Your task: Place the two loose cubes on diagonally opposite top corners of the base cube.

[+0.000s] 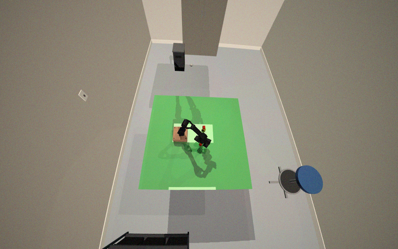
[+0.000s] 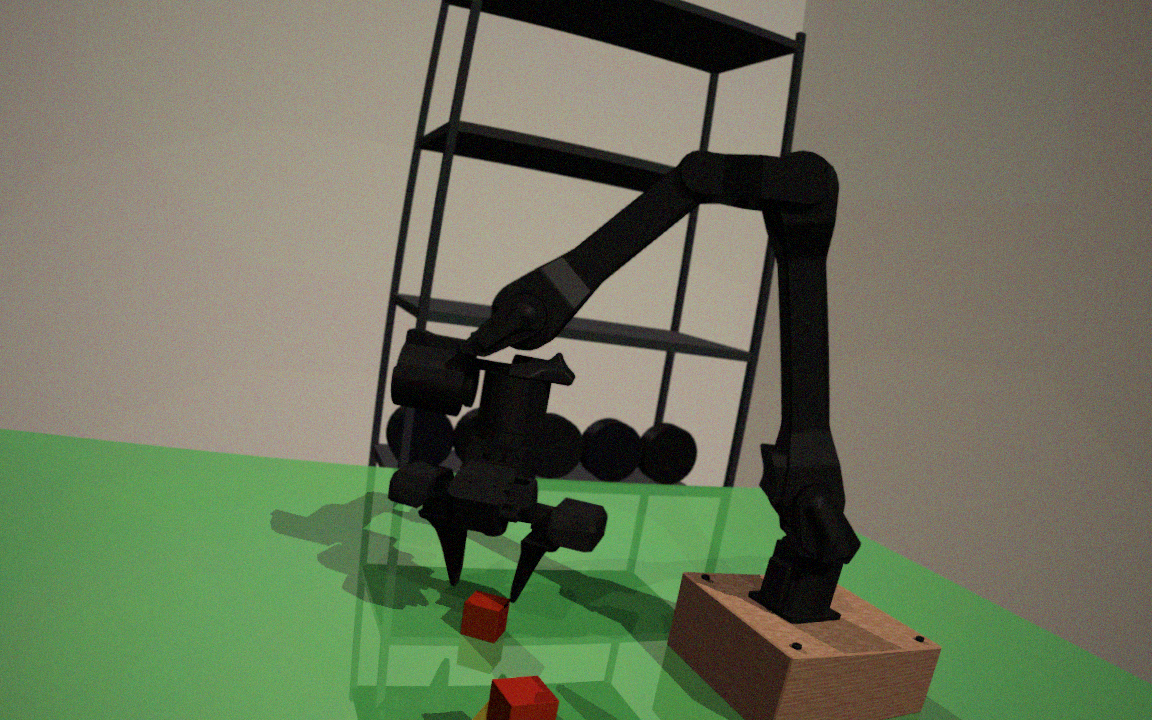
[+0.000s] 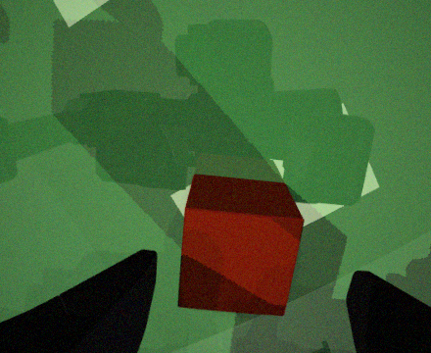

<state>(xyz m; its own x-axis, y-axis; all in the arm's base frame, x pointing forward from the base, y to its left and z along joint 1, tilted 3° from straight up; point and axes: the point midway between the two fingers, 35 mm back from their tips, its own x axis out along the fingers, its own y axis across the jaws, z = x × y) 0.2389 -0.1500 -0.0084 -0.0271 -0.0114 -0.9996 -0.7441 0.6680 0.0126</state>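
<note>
A loose red cube (image 1: 200, 144) (image 2: 483, 617) (image 3: 240, 260) lies on the green table. My gripper (image 2: 482, 591) (image 3: 255, 277) is open above it, fingertips near the height of its top; in the wrist view the cube shows between the fingers, ungripped. A second red cube (image 1: 204, 127) (image 2: 522, 700) sits on the yellow base cube (image 1: 203, 130). Only a sliver of the base shows in the exterior view, at the bottom edge. Which corner the second cube caps, and whether it is level, I cannot tell.
The arm stands on a wooden block (image 2: 728, 689) on the green table (image 1: 225, 173) (image 2: 115, 573). A black shelf rack (image 2: 562, 322) stands beyond the table, and a blue stool (image 1: 308, 179) stands on the floor.
</note>
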